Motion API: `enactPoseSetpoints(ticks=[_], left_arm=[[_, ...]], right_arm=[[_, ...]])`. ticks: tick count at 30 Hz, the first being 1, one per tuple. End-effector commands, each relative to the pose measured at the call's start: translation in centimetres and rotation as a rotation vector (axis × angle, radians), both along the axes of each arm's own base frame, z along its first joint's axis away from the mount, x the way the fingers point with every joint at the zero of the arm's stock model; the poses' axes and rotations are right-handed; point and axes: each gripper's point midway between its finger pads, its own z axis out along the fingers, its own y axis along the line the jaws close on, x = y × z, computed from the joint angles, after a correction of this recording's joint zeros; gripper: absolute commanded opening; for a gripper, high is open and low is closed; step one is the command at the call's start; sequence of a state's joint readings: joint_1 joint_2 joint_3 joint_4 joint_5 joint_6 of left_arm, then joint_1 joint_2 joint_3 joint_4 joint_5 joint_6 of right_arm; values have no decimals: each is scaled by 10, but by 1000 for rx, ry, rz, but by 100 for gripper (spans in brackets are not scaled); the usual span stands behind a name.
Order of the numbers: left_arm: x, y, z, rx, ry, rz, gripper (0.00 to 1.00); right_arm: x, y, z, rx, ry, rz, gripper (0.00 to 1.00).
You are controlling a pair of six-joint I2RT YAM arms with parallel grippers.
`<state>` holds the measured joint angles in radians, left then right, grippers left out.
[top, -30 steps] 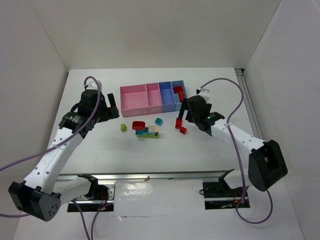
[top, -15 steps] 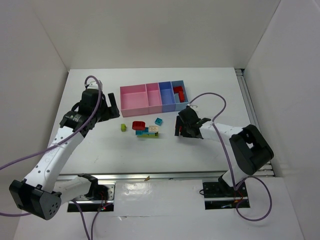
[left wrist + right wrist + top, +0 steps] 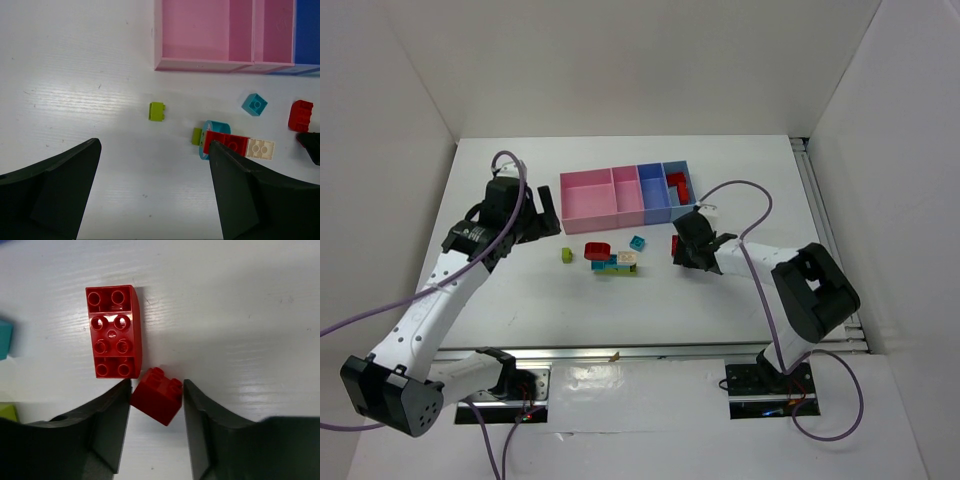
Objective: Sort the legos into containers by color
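**Right gripper brackets a small red brick in front of the bins**

The right gripper (image 3: 156,386) is down at the white table (image 3: 740,300), in front of the bins (image 3: 590,223) and just off their light-blue end. Its two fingers (image 3: 107,425) stand close on either side of a small red brick (image 3: 157,400). That brick lies on the table, turned at an angle, with its corners at or against both pads. Whether the jaws already pinch it cannot be told. A long red brick (image 3: 114,331) lies flat on the far side of the small one, nearly touching one of its corners.

The left gripper (image 3: 545,213) hovers beside the pink end of the bins, with its fingers spread wide apart above the table.

More bricks lie in front of the bins, between the two grippers:
- A yellow-green brick (image 3: 156,111) sits alone, nearest the pink end.
- A cyan brick (image 3: 254,104) sits closer to the bins' front wall.
- A red brick (image 3: 226,142) and a beige brick (image 3: 260,149) sit apart on top of a small stack, farther from the bins than the cyan one.

Inside the light-blue bin at the end of the row lie other red bricks (image 3: 677,185).
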<state>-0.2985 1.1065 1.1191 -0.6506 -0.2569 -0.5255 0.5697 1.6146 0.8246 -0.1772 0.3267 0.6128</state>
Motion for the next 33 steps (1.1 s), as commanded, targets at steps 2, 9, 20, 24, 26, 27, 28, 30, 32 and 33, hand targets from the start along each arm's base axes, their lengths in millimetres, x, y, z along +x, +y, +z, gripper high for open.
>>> enactPoseSetpoints(ticks=[2, 9, 20, 24, 26, 27, 28, 30, 32, 33], left_arm=[[5, -4, 7, -6, -32, -22, 99], [6, -5, 5, -6, -32, -22, 99], [7, -2, -4, 24, -7, -26, 99], [7, -1, -4, 30, -9, -19, 99], [10, -1, -3, 29, -10, -19, 99], [10, -1, -3, 29, -10, -19, 99], [10, -1, -3, 29, -10, -19, 99], [10, -3, 1, 21, -18, -26, 99], [10, -5, 1, 15, -16, -33, 99], [10, -5, 1, 15, -16, -33, 99]], right_arm=[[9, 6, 14, 11, -73, -39, 48], [21, 6, 72, -10, -206, -62, 45], [142, -1, 137, -25, -388, -127, 48], [187, 0, 133, -26, -396, -154, 48], [204, 4, 137, -14, -410, -146, 48], [208, 5, 124, -27, -386, -143, 58], [212, -1, 122, -40, -383, -162, 69], [215, 2, 127, -35, -380, -155, 89], [210, -2, 128, -42, -379, -162, 93], [204, -5, 148, -23, -415, -166, 92]])
